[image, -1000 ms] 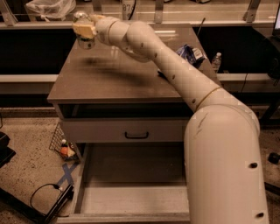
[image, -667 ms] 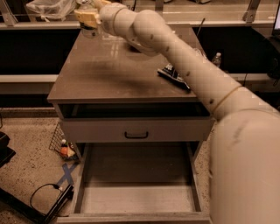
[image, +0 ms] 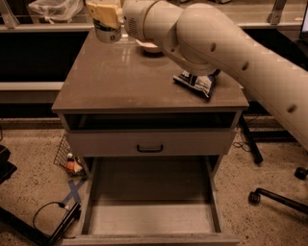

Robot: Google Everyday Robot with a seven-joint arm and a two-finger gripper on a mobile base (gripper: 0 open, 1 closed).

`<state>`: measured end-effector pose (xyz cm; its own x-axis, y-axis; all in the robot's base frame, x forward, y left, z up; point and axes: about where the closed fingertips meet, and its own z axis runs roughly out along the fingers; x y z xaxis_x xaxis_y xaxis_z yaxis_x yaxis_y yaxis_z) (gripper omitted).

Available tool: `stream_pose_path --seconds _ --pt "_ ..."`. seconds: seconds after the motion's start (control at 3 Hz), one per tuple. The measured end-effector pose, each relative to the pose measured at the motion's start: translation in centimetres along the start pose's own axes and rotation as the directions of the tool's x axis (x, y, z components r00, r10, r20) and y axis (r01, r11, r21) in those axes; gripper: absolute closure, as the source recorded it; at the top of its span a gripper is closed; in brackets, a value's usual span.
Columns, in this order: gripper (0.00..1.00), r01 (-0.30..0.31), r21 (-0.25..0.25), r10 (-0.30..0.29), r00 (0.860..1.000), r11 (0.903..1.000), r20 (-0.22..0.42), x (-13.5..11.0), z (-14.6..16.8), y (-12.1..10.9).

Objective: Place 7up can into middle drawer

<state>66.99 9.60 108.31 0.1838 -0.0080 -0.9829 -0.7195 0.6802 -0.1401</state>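
My gripper (image: 104, 14) is at the top left, above the back left part of the cabinet top (image: 120, 81). It is shut on the 7up can (image: 108, 32), a pale can that hangs below the yellowish fingers, clear of the surface. The middle drawer (image: 151, 218) is pulled out at the bottom, a wide box with a plain flat floor and nothing in it. Above it is a closed drawer front with a black handle (image: 149, 148). My arm (image: 216, 43) reaches in from the right across the cabinet top.
A blue-and-white chip bag (image: 196, 81) lies on the cabinet's right side. A white bowl (image: 149, 47) sits at the back, partly behind my arm. A wire basket with a bottle (image: 70, 162) and cables are on the floor at left; a chair base (image: 274, 196) is at right.
My gripper with the can has risen and shifted slightly right over the back left of the cabinet. The arm has swung so the chip bag and bowl show.
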Motion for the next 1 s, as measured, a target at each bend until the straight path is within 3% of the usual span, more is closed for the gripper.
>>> stream_pose_path --seconds 0.33,0.67,1.0 --pt "1.0 -0.082 -0.034 0.078 0.993 0.9961 -0.083 1.9 -4.8 5.8" --pt "1.0 -0.165 -0.036 0.153 0.963 0.9857 -0.22 10.5 -10.5 8.2" --pt "1.0 -0.231 0.025 0.224 0.902 0.9726 -0.37 24.0 -18.4 6.9"
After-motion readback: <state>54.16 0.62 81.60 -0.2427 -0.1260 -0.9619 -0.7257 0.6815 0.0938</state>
